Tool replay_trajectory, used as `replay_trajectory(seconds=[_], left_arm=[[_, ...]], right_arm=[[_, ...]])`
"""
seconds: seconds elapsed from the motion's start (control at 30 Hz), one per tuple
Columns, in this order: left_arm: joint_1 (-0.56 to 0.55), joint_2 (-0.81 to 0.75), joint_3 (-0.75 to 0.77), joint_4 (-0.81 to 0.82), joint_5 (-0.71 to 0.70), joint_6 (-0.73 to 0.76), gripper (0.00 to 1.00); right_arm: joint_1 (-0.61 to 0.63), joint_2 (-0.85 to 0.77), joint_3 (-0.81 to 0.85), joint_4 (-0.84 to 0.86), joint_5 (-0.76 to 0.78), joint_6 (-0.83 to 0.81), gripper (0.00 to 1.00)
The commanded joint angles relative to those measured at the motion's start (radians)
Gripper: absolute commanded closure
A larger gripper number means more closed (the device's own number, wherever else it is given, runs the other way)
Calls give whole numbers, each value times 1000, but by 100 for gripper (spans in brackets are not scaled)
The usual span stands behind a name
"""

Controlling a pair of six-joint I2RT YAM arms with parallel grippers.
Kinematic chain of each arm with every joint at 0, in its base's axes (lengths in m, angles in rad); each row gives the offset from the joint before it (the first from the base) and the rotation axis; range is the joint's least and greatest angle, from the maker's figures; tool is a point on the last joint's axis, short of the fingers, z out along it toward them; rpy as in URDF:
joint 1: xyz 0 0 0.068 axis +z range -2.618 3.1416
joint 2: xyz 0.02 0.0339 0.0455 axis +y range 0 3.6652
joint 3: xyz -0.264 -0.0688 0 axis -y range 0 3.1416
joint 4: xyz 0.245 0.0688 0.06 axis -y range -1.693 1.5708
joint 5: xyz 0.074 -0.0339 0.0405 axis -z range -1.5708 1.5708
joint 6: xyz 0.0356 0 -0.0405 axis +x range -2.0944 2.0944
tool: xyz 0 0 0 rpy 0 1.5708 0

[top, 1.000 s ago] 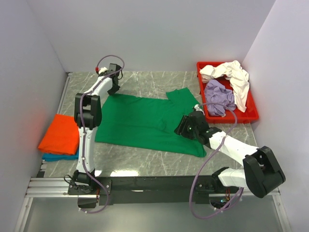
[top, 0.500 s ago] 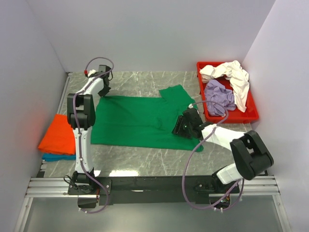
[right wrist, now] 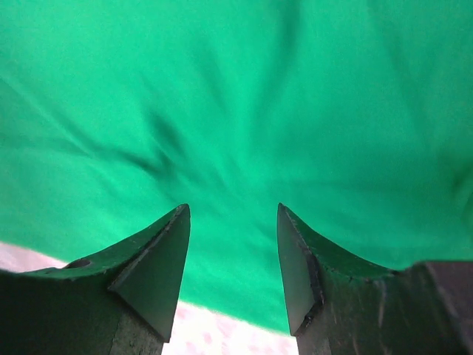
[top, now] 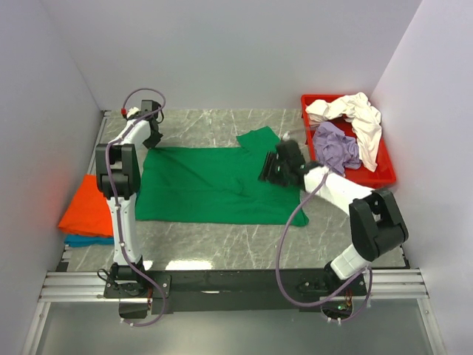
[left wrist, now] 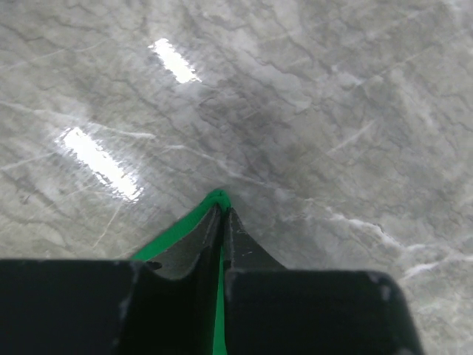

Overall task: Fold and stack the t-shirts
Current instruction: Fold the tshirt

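The green t-shirt (top: 207,185) lies spread in the middle of the grey marble table (top: 222,251). It is plain and bright green, mostly flat, with some soft wrinkles. One sleeve points to the far side, close to the right arm. Its near right corner makes a small point toward the near edge of the table.

The left fingers (top: 152,135) are at the far left corner of this shirt. In the left wrist view they are pressed together (left wrist: 192,248) on a thin fold of the green cloth, and only a small green tip shows beyond them, with bare marble behind it.

The right fingers (top: 268,170) are over the far right part of the shirt, just beside the sleeve. In the right wrist view they stand apart (right wrist: 155,259), with nothing between them, and smooth green cloth with soft folds fills nearly all the view.

At the left edge of the table a folded orange t-shirt (top: 89,207) lies on a teal t-shirt (top: 89,240). At the far right a red tray (top: 384,180) holds a crumpled cream-white t-shirt (top: 355,111) and a lavender t-shirt (top: 336,150).
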Motion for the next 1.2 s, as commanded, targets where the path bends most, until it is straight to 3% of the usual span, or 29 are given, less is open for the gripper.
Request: replay_trajectory(seconds=[0.0,0.17,0.3,0.53,0.8,1.17], left_arm=[[6,-49,-5,41,70,33,89],[6,-65,-22,85,122,37,87],[9,-62,-25,105,147,33,89],[15,-42,-7,108,174,31,92],[43,-41,-24,119,197,28,95],[55,-24,-28,127,211,28,97]], right_arm=[[-88,35,198,-33,35,-68,43],[-237,229,443,-31,1,-93,43],[-282,401,649,-42,17,-120,43],[-296,689,965,-132,17,-137,44],[-293,886,1233,-255,14,-45,45],[-270,984,1309,-341,71,-21,49]])
